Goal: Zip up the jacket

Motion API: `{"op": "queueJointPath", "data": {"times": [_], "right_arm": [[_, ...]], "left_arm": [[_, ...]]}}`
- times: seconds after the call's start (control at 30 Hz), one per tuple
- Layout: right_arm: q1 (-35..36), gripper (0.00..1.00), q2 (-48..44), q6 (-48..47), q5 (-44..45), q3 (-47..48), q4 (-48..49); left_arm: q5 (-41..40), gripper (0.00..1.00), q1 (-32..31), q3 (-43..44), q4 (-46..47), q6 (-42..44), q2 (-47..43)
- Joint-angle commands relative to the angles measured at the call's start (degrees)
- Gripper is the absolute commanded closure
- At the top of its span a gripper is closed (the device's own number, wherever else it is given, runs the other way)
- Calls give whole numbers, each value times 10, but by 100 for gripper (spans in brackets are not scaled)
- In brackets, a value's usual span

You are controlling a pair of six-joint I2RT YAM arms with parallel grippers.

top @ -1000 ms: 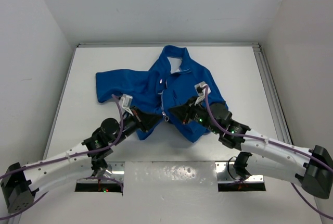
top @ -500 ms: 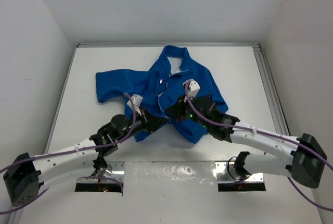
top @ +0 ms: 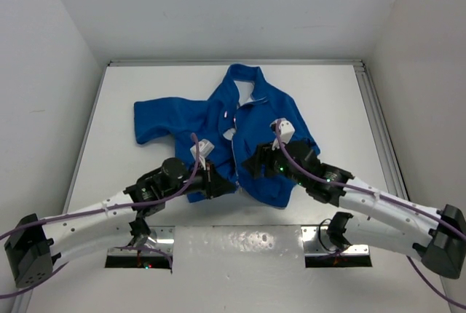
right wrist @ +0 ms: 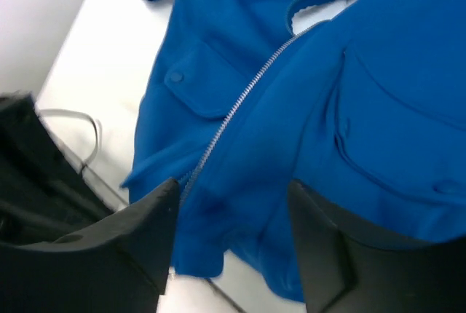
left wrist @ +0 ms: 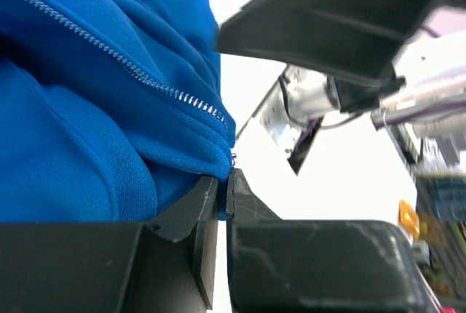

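My left gripper (left wrist: 224, 185) is clamped on the bottom hem of the blue jacket (top: 255, 109), right at the foot of its silver zipper (left wrist: 138, 73). A fold of fleece is pinched between the two black fingers. My right gripper (right wrist: 233, 185) hangs spread wide just above the jacket's lower front and holds nothing, and the zipper line runs down toward the gap between its fingers. The jacket lies front-up on the white table (top: 131, 87), with its collar (top: 244, 74) toward the far edge and one sleeve (top: 164, 118) stretched out to the left. Higher up, the front gapes and pale lining (right wrist: 324, 13) shows. A patch pocket (right wrist: 200, 87) with a button (right wrist: 175, 77) sits just beside the zipper. Seen from above, both grippers are close together at the hem, the left one at the zipper's foot and the right one over the right front panel.
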Motion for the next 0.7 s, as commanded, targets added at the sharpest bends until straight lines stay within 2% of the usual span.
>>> {"op": "queueJointPath", "data": {"times": [0.0,0.1,0.13,0.17,0.2,0.23,0.27,0.43,0.47,0.53,0.57,0.6,0.63,0.67], "right_arm": [[0,36,-43,-31,-25,46,-106],[1,35,-71,-53,-63,59,-164],[0,42,-77,-61,-78,61,-173],[1,53,-84,-69,-94,61,-180],[2,78,-95,-89,-133,59,-179],[4,93,-99,-100,-146,58,-178],[13,100,-101,-124,-152,60,-183],[85,100,-62,-178,-101,69,-195],[138,100,-51,-195,-72,70,-195],[214,100,-13,-218,84,82,-205],[293,100,-1,-245,142,84,-202],[325,100,16,-277,234,76,-180],[355,100,20,-278,269,67,-161],[388,94,20,-301,293,54,-141]], "left_arm": [[61,100,-3,47,-22,11,6],[80,100,0,59,-34,15,15],[81,100,1,61,-34,16,18],[81,100,6,64,-34,17,21],[85,100,11,71,-41,19,30],[107,100,23,74,-37,21,37],[116,100,28,74,-33,20,40],[148,100,64,71,-10,16,65],[150,100,70,66,-7,16,66],[156,100,83,62,6,14,66],[163,100,89,60,11,9,68],[178,100,99,61,19,5,73],[183,100,101,61,22,5,74],[187,100,101,62,23,3,78]]}}
